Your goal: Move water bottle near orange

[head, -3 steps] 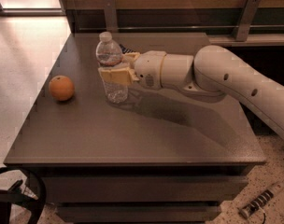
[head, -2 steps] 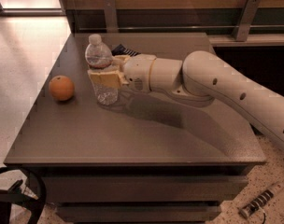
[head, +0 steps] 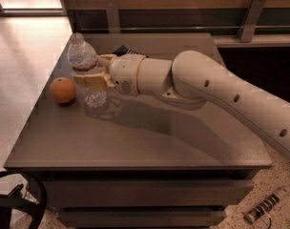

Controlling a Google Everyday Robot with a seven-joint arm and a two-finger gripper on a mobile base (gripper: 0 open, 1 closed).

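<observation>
Partly hidden jaws grip water bottle (head: 82, 58).

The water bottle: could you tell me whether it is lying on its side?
No, the water bottle stands upright in the gripper, beside the orange on the table.

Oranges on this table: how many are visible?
1. The orange lies near the left edge of the table, just left of the water bottle, which the hand grips from the right. The arm could hide something behind it.
</observation>
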